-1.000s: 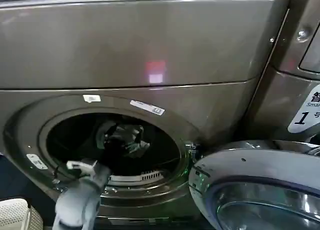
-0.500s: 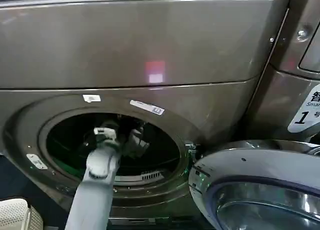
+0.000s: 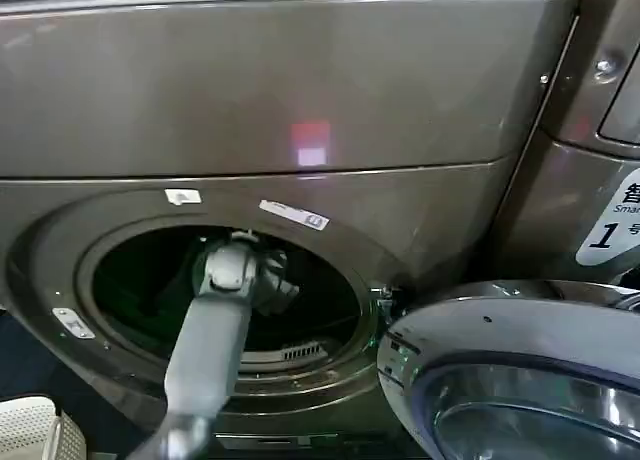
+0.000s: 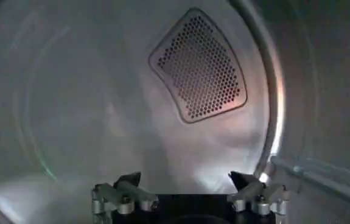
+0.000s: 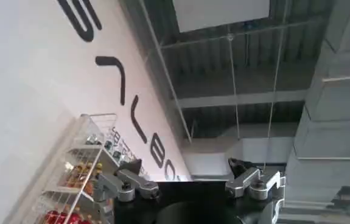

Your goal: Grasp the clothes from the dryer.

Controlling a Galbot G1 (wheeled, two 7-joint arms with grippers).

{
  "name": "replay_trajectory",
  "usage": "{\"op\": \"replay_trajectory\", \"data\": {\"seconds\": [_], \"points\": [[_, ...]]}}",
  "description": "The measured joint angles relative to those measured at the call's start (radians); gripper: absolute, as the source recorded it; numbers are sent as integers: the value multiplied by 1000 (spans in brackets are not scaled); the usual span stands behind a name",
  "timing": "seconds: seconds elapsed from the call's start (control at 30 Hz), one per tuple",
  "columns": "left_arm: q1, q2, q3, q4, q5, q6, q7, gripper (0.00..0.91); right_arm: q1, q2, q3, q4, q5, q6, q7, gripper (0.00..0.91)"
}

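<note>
Reaching past the dryer (image 3: 300, 100) rim, left hand (image 4: 187, 182) spread inside the bare drum (image 4: 89, 97).

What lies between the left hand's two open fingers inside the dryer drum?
Nothing: in the left wrist view the gap of the left hand is bare, with only the drum's back wall and perforated vent panel beyond.

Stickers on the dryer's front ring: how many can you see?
3. One small sticker at the top of the ring, a longer label to its right, and one at the lower left. The arm may hide others.
</note>
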Motion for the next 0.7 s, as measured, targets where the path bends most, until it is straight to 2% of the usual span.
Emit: {"op": "replay_trajectory", "data": {"seconds": [0.17,0.37,0.7], "points": [[-77,16,86,109,111,-23,163,907,0,1,3,-7,-8,3,-2,907],[-163,30,223,244,274,-124,378,907,7,2,-4,-8,-16,5,-4,907],[-289,29,409,387,547,-250,604,907,19,4,-13,-3,-24,7,-7,907]]}}
